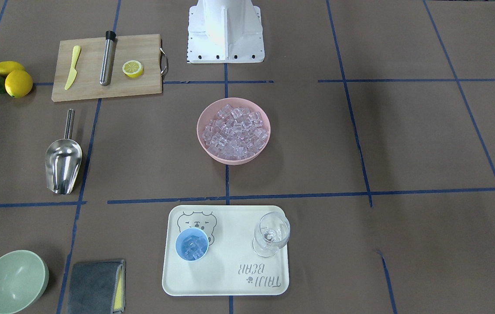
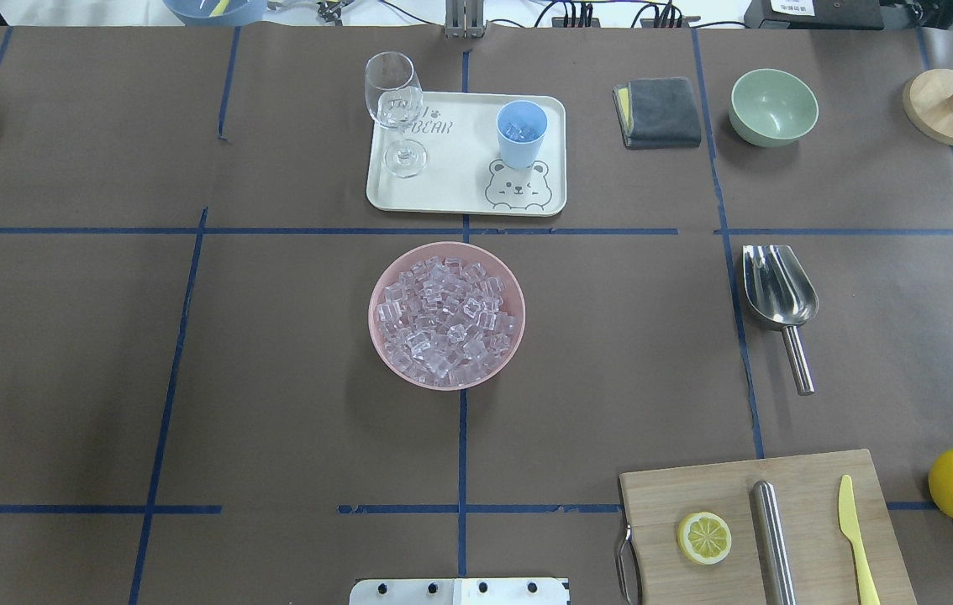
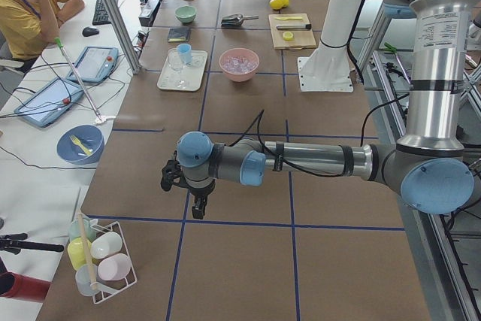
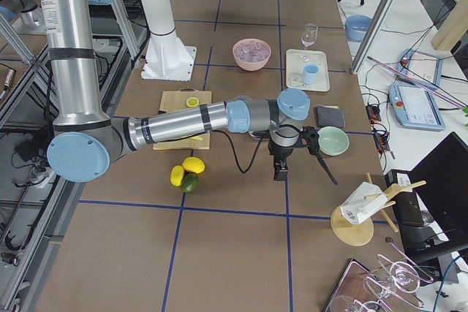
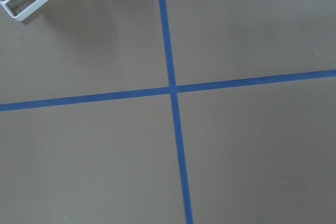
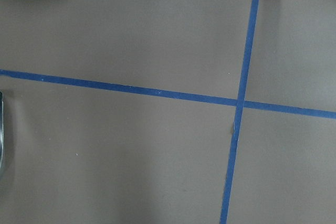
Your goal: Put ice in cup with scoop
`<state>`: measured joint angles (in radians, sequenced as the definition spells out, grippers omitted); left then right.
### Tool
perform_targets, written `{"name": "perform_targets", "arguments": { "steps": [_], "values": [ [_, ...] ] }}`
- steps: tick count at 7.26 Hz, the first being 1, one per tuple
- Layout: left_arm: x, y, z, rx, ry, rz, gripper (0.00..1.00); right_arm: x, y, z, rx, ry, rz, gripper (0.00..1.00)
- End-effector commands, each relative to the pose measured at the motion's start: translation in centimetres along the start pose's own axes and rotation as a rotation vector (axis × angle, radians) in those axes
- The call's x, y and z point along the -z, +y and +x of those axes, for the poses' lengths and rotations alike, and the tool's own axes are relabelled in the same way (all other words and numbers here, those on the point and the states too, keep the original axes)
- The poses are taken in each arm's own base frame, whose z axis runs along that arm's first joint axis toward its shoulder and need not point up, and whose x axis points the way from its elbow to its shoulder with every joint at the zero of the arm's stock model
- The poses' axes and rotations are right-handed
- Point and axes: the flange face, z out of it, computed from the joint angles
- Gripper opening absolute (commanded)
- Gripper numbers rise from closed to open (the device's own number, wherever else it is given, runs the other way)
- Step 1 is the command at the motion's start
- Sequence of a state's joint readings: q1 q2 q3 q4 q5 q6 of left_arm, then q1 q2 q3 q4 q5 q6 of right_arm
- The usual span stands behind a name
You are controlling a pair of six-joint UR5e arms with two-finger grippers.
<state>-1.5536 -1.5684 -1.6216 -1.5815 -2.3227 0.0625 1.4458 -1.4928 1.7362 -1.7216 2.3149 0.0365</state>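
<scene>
The ice (image 1: 234, 129) fills a pink bowl (image 2: 445, 315) at the table's middle. The light-blue cup (image 1: 191, 244) stands on a cream tray (image 1: 230, 288) and holds a few ice cubes; it also shows in the overhead view (image 2: 521, 134). The steel scoop (image 1: 63, 159) lies free on the table on the robot's right (image 2: 779, 294). My left gripper (image 3: 200, 207) hangs over bare table far to the left, and it is open. My right gripper (image 4: 280, 171) hangs far to the right beyond the scoop, and it is open too.
A clear wine glass (image 1: 271, 233) shares the tray. A green bowl (image 2: 773, 105) and a grey cloth (image 2: 660, 112) lie right of the tray. A cutting board (image 2: 695, 487) carries a lemon half, a steel tube and a yellow knife. A wooden stand (image 2: 947, 105) is at the far right.
</scene>
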Motion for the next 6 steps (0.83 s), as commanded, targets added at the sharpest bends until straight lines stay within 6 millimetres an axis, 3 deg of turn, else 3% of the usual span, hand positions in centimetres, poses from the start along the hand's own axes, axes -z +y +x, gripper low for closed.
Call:
{"name": "perform_targets", "arguments": {
  "steps": [1,6],
  "values": [
    [0.7,0.1,0.3,0.002,0.004,-0.007,1.00,0.0,0.2,0.0,-0.010,-0.001,0.000,1.00],
    [1.9,-0.9,1.5,-0.028,0.005,0.022,1.00,-0.2,0.3,0.1,-0.020,-0.006,-0.006,1.00]
  ]
}}
